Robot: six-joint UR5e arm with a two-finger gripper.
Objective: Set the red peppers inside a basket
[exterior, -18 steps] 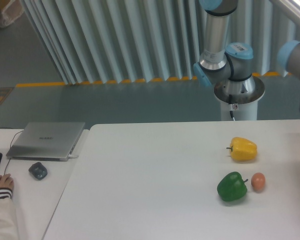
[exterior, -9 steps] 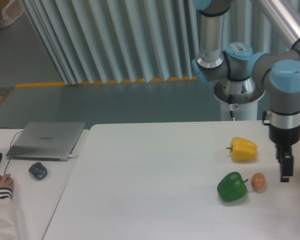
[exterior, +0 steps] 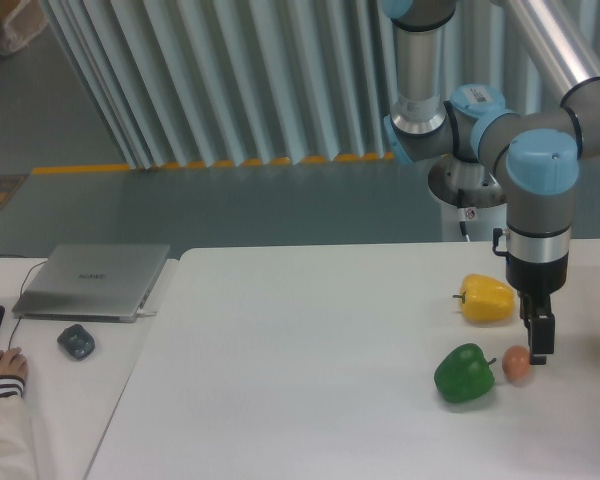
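Observation:
No red pepper shows in the camera view; it is hidden or out of frame. No basket shows either. My gripper [exterior: 538, 352] hangs straight down from the grey and blue wrist [exterior: 536, 215] at the right of the white table [exterior: 280, 380]. Its tips are just to the right of a small orange-brown ball [exterior: 516, 363] and well above the tabletop. The fingers are seen side-on as one dark bar, so I cannot tell whether they are open. Nothing shows between them.
A yellow pepper [exterior: 486, 298] lies behind the ball and a green pepper [exterior: 465, 374] just left of it. A laptop [exterior: 95, 280], a mouse [exterior: 76, 341] and a person's hand [exterior: 2, 368] are on the left desk. The arm's base [exterior: 477, 185] stands behind the table.
The arm has swung in from the right edge and moved left, bringing the gripper closer to the orange-brown ball. The peppers and ball have not moved.

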